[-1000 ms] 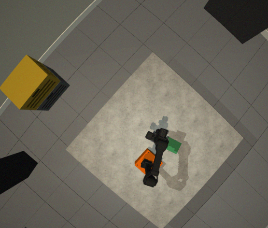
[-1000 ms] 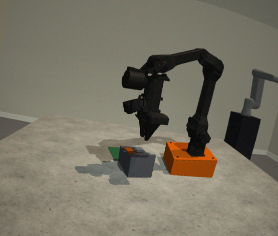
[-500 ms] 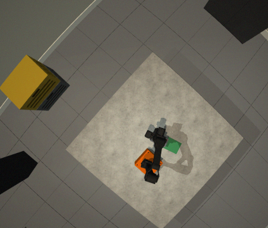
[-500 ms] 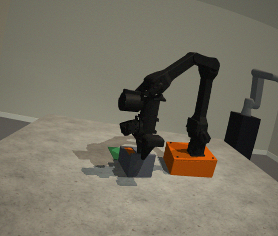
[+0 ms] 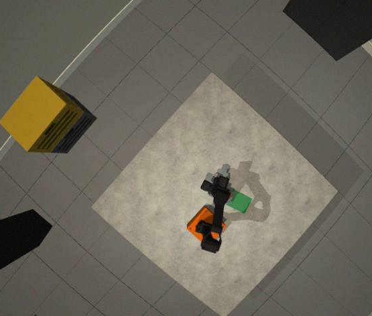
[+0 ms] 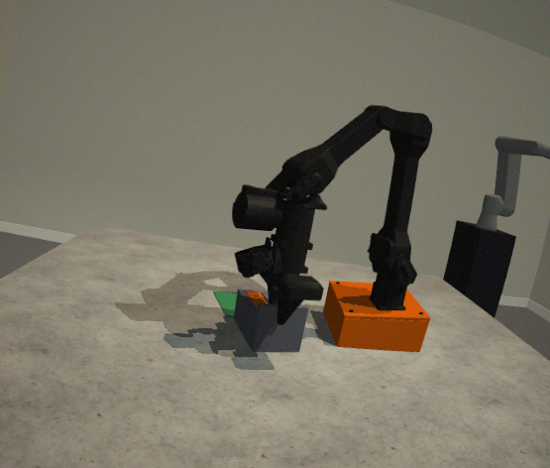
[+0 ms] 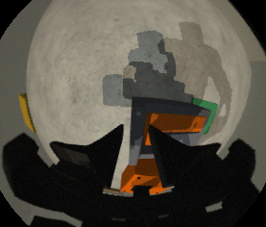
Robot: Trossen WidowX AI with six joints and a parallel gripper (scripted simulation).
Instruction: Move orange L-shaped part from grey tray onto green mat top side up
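Note:
The grey tray [image 6: 277, 334] [image 7: 167, 108] stands on the table next to the arm's orange base [image 6: 376, 321] [image 5: 198, 220]. The orange L-shaped part [image 6: 256, 297] [image 7: 174, 122] lies in the tray's pocket. My gripper [image 6: 283, 317] [image 7: 135, 127] points down at the tray's top, its tips at or just above the part. The fingers stand partly apart with nothing between them. In the wrist view the orange part shows in the gap between the fingers. The green mat [image 5: 239, 201] [image 6: 224, 300] [image 7: 205, 104] lies flat beside the tray on its far side. From above, the arm hides most of the tray.
A yellow crate [image 5: 36, 112] stands on the floor far off to the left. A grey arm on a black pedestal [image 6: 479, 261] stands behind the table at the right. Dark blocks [image 5: 336, 23] [image 5: 5, 238] stand on the floor around the table.

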